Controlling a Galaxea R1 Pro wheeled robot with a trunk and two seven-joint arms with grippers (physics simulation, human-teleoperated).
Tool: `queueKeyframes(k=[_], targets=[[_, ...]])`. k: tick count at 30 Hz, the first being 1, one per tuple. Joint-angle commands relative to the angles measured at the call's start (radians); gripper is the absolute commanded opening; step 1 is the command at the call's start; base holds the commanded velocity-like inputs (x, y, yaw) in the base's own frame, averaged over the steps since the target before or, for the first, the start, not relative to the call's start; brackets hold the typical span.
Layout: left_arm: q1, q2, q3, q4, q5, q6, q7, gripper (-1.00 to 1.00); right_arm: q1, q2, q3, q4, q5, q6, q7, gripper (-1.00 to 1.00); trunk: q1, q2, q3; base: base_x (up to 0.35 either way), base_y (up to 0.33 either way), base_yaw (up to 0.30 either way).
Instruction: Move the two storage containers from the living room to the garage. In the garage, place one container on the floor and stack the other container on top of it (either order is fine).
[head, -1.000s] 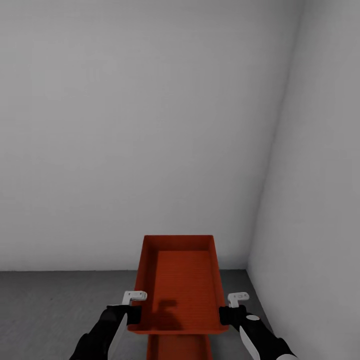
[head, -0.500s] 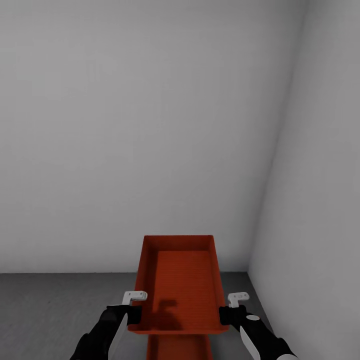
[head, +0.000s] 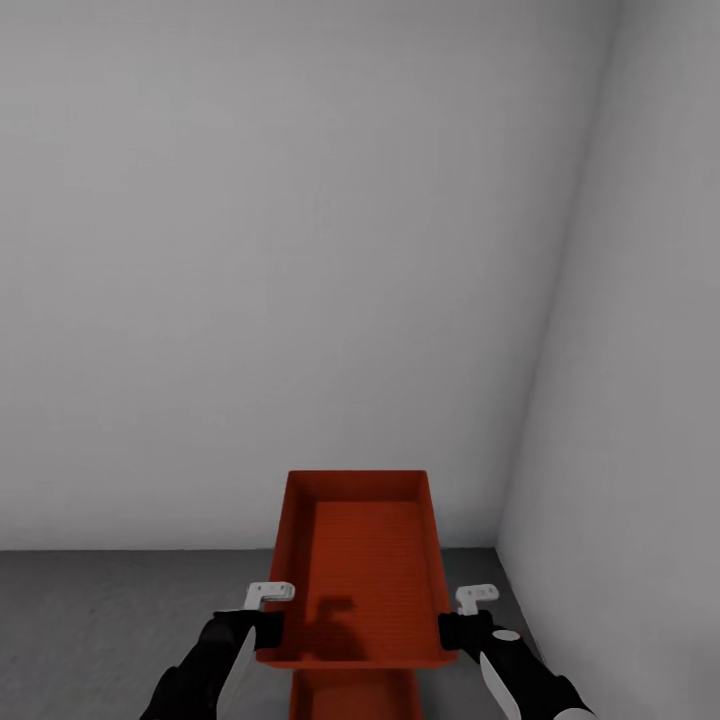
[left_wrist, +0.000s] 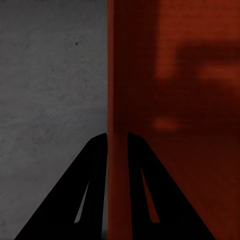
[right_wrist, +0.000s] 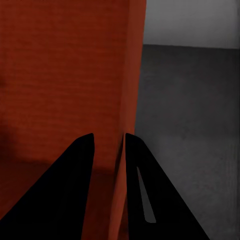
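- Nearest to me, the left gripper (head: 268, 628) is clamped on the left wall of the upper container (head: 365, 560); in the left wrist view its two dark fingers (left_wrist: 89, 185) straddle that thin red wall, one on each side.
- The right gripper (head: 452, 628) pinches the opposite wall the same way; in the right wrist view the black fingers (right_wrist: 75, 180) sit either side of the wall's edge.
- Just under the held bin, a strip of the lower container (head: 358, 698) shows at the bottom edge of the head view. It looks lined up beneath, though I cannot tell whether the two touch.
- Risk, as I judge it: the walls are thin and straight and are pinched only near the close end, so the far end could sag or the bin could slip between the pads if one arm moves ahead of the other.
- Also, if the upper bin comes down skewed, its flat bottom could catch on a rim of the lower one and perch crooked, or nudge it aside.
- Both bins are the same red-orange, rectangular and lidless, with a finely ribbed flat base that takes a dull shadow.
- Under them lies the floor (head: 110, 610), dark grey concrete, faintly mottled and matte.
- Beyond stand the plain pale grey walls (head: 300, 250) of the garage, smooth and bare, meeting at a corner to the right.
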Motion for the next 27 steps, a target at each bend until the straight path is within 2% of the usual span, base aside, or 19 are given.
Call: queueKeyframes(k=[1, 27], targets=[[-0.001, -0.011, -0.005, -0.002, 0.017, -0.075, 0.002, -1.0, 0.001, 0.032, 0.024, 0.002, -0.007, 0.006, 0.003, -1.0, 0.001, -0.001, -0.001, 0.049, -0.053, 0.0], [-0.001, -0.009, -0.005, -0.003, 0.017, -0.076, 0.002, -1.0, 0.001, 0.032, 0.025, 0.002, -0.007, 0.006, 0.003, -1.0, 0.001, -0.001, -0.001, 0.002, -0.003, 0.0]])
